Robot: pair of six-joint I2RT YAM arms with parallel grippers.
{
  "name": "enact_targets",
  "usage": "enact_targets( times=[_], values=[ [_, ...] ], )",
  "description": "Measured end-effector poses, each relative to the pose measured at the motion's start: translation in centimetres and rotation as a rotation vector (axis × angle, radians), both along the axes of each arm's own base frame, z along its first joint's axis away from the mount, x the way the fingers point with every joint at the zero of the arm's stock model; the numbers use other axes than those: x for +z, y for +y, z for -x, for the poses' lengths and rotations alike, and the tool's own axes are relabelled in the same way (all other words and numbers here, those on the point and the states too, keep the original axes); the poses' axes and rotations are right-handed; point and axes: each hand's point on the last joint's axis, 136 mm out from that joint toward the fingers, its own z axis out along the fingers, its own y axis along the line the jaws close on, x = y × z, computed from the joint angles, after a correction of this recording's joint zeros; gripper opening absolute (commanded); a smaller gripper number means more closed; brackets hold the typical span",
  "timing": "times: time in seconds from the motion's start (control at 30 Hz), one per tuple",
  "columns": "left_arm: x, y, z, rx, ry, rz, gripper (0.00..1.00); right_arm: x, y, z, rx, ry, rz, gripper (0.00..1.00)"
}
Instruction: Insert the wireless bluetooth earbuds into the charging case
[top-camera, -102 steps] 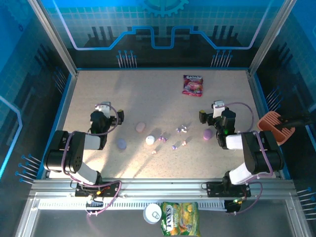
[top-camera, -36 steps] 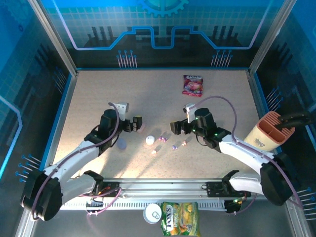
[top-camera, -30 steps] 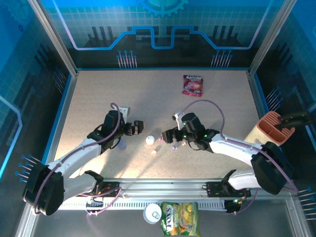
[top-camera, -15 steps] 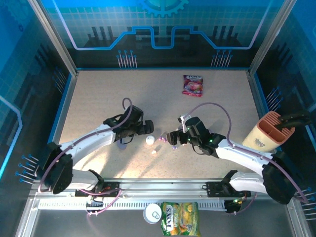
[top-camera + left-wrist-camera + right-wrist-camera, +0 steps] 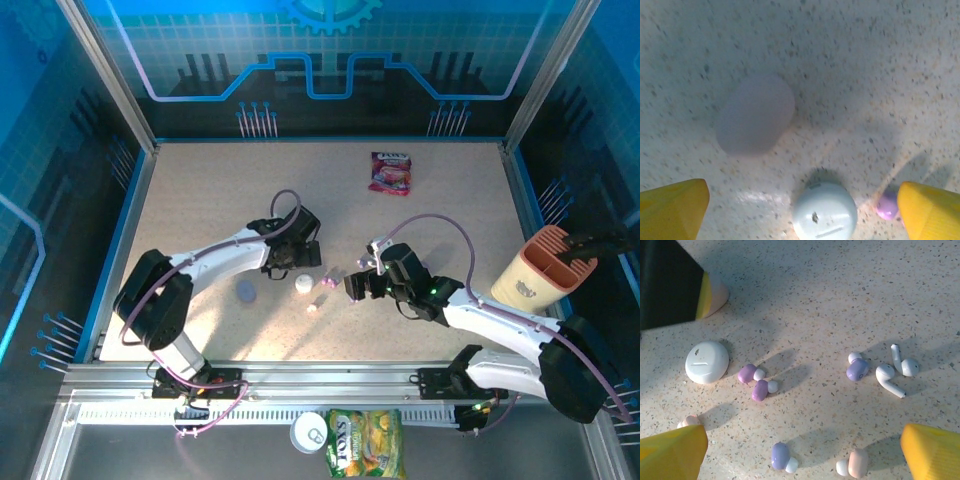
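While the wireless bluetooth earbuds [image 5: 762,389] are lying loose on the speckled table [image 5: 815,300], none of them is sitting in a case yet. In the right wrist view they are spreading out in a loose band. Two purple ones are lying side by side just beside the white case [image 5: 707,362]. Two white stemmed buds [image 5: 889,380] are resting farther right, while a lilac bud [image 5: 781,456] and a pink bud [image 5: 855,463] are lying closest to the camera.

The right gripper [image 5: 805,440] is hanging directly over that near pair with its yellow fingertips [image 5: 932,455] spread wide and nothing between them. The lilac bud is lying at a slant (its pale tip pointing down and to the right), so the fingers would probably be closing roughly across its length.

The left gripper [image 5: 802,192] is hovering over the white case, likewise wide open and gripping nothing, with a lavender case [image 5: 756,114] lying just beyond it. A pink case [image 5: 717,292] is peeking out from behind that gripper in the right wrist view.

The right arm is sitting nearer the buds, and the left nearer the cases; that split looks like the sensible one for the coming pick.
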Motion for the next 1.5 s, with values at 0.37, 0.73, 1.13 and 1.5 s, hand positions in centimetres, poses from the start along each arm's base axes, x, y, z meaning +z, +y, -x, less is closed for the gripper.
enact_targets(
  times=[0.37,0.73,1.13,1.5],
  values=[
    [-3.7,2.3,-1.3,-0.183,0.137,-0.075,0.73,-0.7,-0.7,-0.2,-0.021,0.008,0.0,1.0],
    [-5.4,1.8,-2.3,-0.341,0.176,-0.145,0.56,-1.6,-1.3,0.0,-0.047,0.035,-0.005,1.0],
    [-5.0,2.3,-2.3,-0.363,0.134,-0.167,0.39,-1.4,-1.4,-0.1,-0.082,0.06,-0.044,1.0],
    [3.8,-0.3,-1.9,-0.484,-0.286,0.052,0.41,3.1,-3.6,-1.6,-0.206,0.141,-0.27,1.0]
  ],
)
